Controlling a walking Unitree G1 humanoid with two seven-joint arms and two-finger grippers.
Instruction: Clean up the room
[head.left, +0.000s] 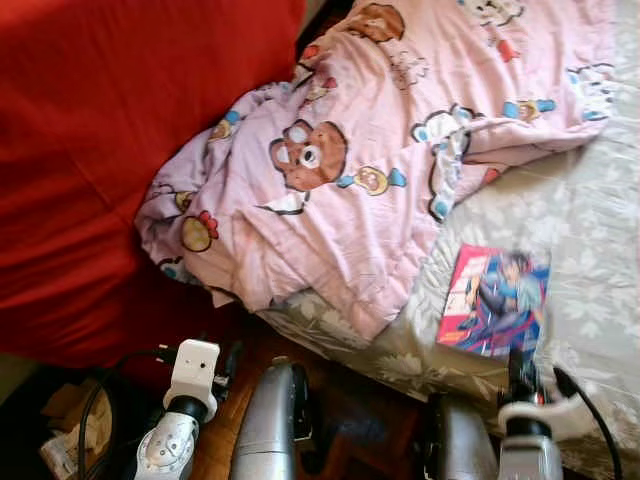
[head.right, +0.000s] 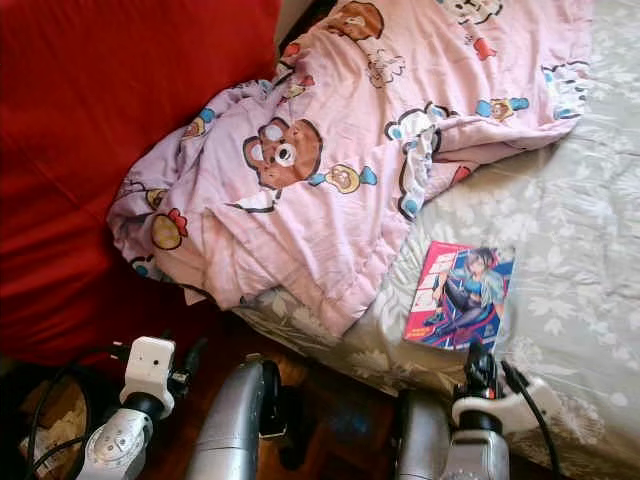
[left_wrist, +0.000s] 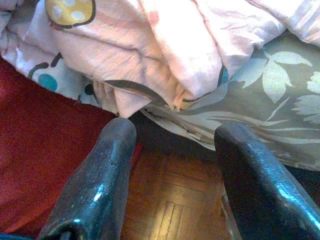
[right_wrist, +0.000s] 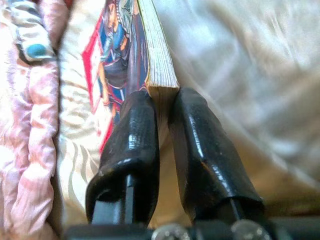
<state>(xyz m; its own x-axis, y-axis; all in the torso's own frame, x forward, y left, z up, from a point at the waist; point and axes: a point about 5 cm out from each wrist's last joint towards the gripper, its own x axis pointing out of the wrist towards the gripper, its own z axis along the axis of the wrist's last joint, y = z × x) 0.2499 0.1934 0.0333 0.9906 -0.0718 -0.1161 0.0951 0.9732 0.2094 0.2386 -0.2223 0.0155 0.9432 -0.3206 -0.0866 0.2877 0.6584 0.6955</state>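
On the bed's grey leaf-patterned sheet (head.left: 600, 230), near its front edge, the comic book (head.left: 495, 300) is lying with its cover up, and the right gripper (right_wrist: 162, 107) is clamping its two black fingers on the book's near corner, one finger on the cover and one under the yellowed page block. So the tidying is looking barely begun, as far as I can judge: the book is gripped but not yet lifted away, and the pink cartoon-print duvet (head.left: 380, 150) is sprawling in a crumpled heap, spilling off the bed's corner toward the red blanket (head.left: 90, 160) (nothing about it is looking straightened). The left gripper (left_wrist: 172, 165) is hovering low over the wooden floor (left_wrist: 170, 200) with its fingers spread apart and holding nothing, just below the hanging duvet edge.

The book is looking thin and soft-covered, with a bright pink-and-blue illustrated front showing a drawn figure, its edges aged to a cream colour; it is resting flat, just beside the duvet's hem.
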